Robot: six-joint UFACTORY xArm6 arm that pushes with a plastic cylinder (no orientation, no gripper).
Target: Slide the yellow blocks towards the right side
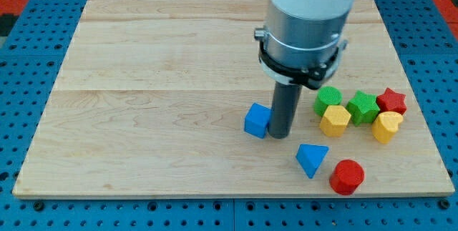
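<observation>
Two yellow blocks lie at the view's right: a yellow hexagonal block (335,121) and a yellow block (387,126) further right. My tip (279,135) stands on the board left of both, about a block's width from the yellow hexagonal block. The tip touches the right side of a blue cube (257,120).
A green round block (328,98) and a green block (363,106) sit just above the yellow ones. A red star (391,101) lies at the far right. A blue triangular block (311,159) and a red round block (347,176) lie near the wooden board's (143,81) bottom edge.
</observation>
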